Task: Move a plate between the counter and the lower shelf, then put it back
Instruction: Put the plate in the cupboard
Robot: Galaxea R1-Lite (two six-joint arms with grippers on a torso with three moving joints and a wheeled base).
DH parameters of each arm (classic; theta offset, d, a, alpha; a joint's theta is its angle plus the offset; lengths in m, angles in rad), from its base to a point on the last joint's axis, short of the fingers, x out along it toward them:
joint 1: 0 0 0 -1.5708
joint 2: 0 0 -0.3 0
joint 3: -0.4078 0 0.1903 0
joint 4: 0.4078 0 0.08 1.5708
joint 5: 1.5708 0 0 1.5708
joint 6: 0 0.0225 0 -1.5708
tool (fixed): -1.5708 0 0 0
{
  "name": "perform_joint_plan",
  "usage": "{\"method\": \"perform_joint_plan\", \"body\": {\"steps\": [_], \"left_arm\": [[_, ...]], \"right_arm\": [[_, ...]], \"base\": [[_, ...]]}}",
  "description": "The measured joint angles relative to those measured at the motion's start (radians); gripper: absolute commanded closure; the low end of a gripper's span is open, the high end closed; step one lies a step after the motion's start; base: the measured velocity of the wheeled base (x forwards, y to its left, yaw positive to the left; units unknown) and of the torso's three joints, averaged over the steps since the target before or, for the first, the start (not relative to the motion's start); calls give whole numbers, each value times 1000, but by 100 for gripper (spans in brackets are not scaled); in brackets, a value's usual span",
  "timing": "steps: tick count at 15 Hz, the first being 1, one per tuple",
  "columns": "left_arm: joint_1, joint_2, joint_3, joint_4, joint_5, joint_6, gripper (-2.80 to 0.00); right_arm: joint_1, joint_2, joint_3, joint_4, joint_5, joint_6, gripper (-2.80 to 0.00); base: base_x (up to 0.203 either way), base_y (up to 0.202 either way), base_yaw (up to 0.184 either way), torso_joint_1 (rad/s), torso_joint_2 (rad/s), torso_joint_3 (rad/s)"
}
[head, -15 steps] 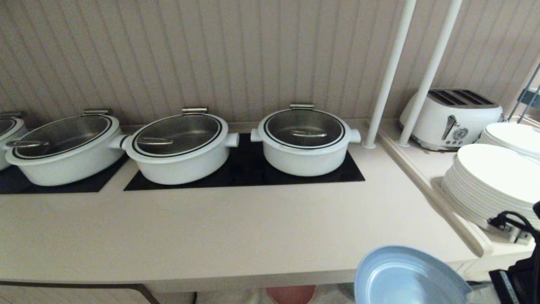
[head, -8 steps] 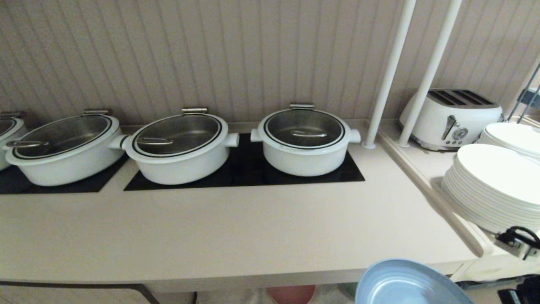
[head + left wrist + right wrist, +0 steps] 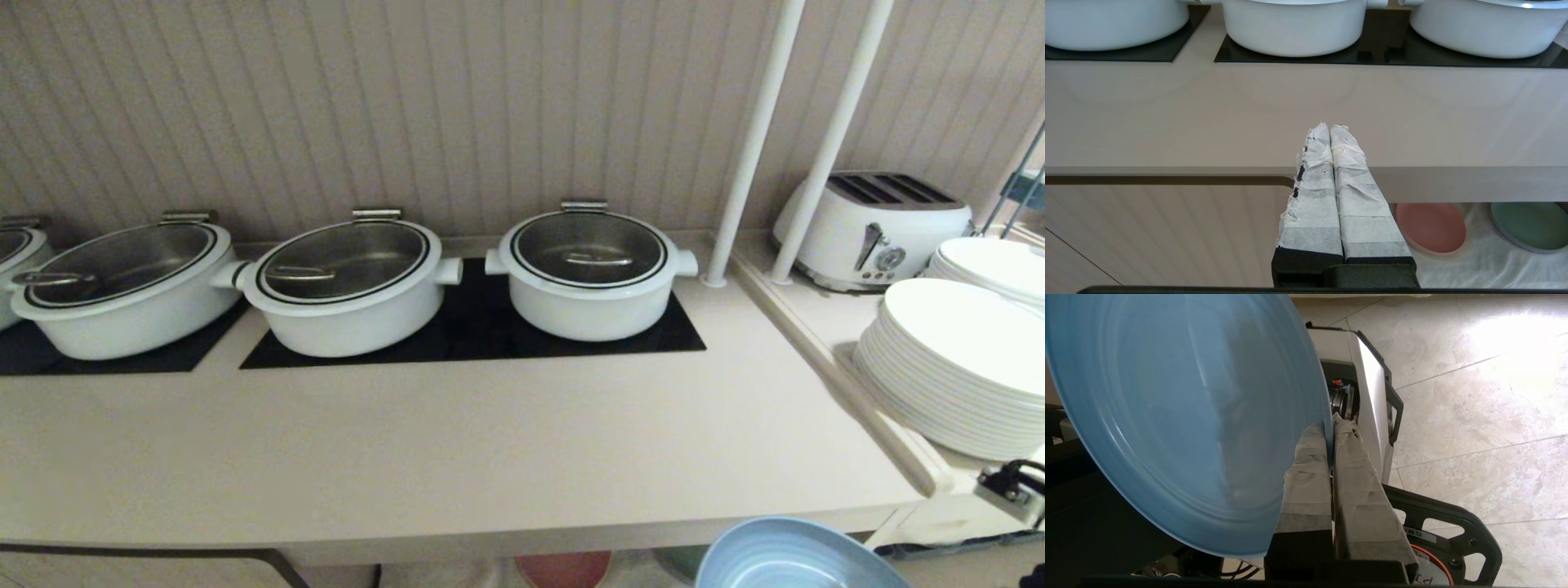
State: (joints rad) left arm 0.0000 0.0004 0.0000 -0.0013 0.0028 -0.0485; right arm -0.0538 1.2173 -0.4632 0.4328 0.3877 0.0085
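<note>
Down at the bottom right of the head view, the light blue plate showed only its upper arc, hanging off the front edge of the counter and lower than the worktop, resting on nothing. Its hollow face was turned up and toward the camera. In the right wrist view the plate stood steeply tilted, nearly on edge, its broad face spanning most of the frame; being round, it had no long axis to name. The right gripper pinched the plate's rim between its two tape-wrapped fingers, one finger on the hollow face and the other behind. Beyond it lay a pale tiled floor and part of the robot's own base.

The left gripper sat parked in front of the counter edge, its wrapped fingers pressed together and holding nothing. Below the worktop, in the left wrist view, the lower shelf showed its wrinkled white cloth, with a pink plate and a green plate lying flat on it side by side and apart.

On the counter, lidded white pots stood on black hob panels against the ribbed wall. To the right, past two white poles, the side top carried a white toaster and stacks of white dinner plates.
</note>
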Motion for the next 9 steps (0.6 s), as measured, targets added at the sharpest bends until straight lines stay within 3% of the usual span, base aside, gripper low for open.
{"method": "perform_joint_plan", "body": {"steps": [9], "left_arm": [[0,0,0,0,0,0,0]], "right_arm": [[0,-66,27,6,0,4,0]], "base": [[0,0,0,0,0,0]]}}
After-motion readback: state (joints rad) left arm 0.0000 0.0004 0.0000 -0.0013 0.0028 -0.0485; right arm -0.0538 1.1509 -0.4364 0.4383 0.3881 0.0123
